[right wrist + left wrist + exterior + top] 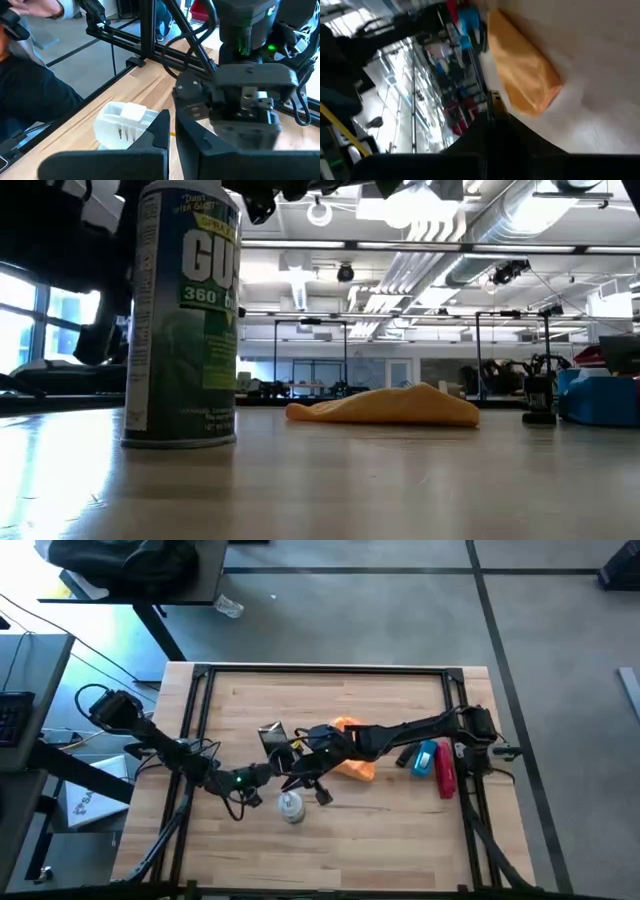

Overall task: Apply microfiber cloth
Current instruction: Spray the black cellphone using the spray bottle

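Note:
The microfiber cloth (357,762) is a bright orange heap lying on the wooden table right of centre, also seen in the low view (390,407) and the left wrist view (522,75). My right arm reaches across it from the right. My right gripper (172,134) hangs shut over the table's middle, past the cloth and beside a white-capped spray can (290,805). My left gripper (275,745) is at the table's middle, left of the cloth. Only a dark mass shows at the bottom of its wrist view.
The green-labelled can (180,315) stands upright near the front middle, its white cap (125,125) just beside my right fingers. A blue object (428,757) and a red one (446,772) lie at the right. A black rail frame (320,669) borders the table.

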Available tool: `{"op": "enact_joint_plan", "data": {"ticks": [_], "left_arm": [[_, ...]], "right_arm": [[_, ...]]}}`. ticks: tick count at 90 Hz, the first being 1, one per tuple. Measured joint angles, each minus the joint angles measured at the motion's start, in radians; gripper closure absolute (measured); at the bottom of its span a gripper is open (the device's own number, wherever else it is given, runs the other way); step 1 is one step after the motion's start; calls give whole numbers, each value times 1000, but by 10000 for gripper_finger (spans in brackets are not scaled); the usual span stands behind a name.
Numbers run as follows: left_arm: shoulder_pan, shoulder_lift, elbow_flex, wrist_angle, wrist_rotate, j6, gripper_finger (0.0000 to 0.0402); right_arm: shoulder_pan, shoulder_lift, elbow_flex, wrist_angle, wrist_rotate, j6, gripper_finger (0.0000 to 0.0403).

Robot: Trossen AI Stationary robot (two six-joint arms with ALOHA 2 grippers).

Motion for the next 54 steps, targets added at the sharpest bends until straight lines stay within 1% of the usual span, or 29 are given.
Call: {"op": "enact_joint_plan", "data": {"ticks": [8,16,20,29,41,54], "left_arm": [[8,0,0,29,66,45,388],[15,0,0,32,126,133,388],[15,0,0,32,138,177,387],[14,0,0,32,143,228,386],[14,19,8,36,150,230,386],[34,44,33,52,84,229,385]], "right_arm": [[0,0,0,0,0,0,403],[0,0,0,0,0,2,403],[0,0,0,0,0,3,403],[0,1,0,1,1,3,403],[0,1,0,2,1,1,403],[0,1,0,2,1,3,403]]}}
